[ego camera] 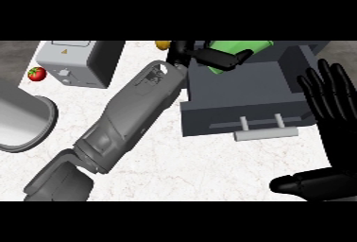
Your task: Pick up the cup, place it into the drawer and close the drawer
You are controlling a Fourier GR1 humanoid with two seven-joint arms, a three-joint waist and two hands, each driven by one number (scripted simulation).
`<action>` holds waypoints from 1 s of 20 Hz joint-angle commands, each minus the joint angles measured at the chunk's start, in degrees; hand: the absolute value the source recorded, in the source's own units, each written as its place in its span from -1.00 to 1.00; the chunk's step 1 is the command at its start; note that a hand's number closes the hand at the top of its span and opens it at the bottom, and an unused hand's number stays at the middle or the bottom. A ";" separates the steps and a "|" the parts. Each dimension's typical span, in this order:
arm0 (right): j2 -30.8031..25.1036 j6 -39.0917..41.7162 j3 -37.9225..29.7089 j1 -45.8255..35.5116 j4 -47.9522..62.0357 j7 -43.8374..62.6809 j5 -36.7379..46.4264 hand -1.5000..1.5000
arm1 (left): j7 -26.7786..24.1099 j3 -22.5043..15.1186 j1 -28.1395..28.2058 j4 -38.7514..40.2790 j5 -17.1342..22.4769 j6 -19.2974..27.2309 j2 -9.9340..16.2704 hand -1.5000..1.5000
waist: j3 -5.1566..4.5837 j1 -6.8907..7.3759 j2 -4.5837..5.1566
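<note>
Cup (241,48) on its side lengthwise left-right over drawer (244,94), left hand (209,56) clamped round it.

The open drawer (244,101) lies toward the worktop's (174,165) right edge. The cup (233,49) hangs over the drawer's far end. A box (80,61) stands at the far left corner, a tomato (36,73) left of it, a pot (24,120) at the left edge.

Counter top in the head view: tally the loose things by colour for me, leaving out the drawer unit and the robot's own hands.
Green: 1, the cup
Red: 1, the tomato
Yellow-brown: 1, a small item at the top edge
Grey: 2, the boxy appliance and the round pot
Total: 5
</note>
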 commanded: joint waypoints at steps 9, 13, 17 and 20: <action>1.18 0.92 1.68 -1.38 0.51 -1.21 -1.07 -1.00 | 2.23 -10.51 -1.50 2.45 2.55 5.44 0.00 -1.00 | 0.04 -2.52 0.57; 0.14 1.10 0.27 -2.50 1.32 0.05 -2.28 -1.00 | -0.53 -9.60 -0.51 -0.06 6.44 3.84 0.00 -1.00 | 0.00 -1.78 0.45; 0.09 1.41 -1.29 -1.96 -0.52 1.23 -5.99 -1.00 | -3.29 -8.35 -0.65 -3.11 10.00 2.69 0.00 -1.00 | -0.02 -0.28 -0.07; 0.14 2.69 -1.28 -1.75 2.67 0.17 -6.92 -1.00 | -6.33 -4.29 -2.89 -2.48 12.08 0.00 0.00 -1.00 | -0.04 1.36 -0.13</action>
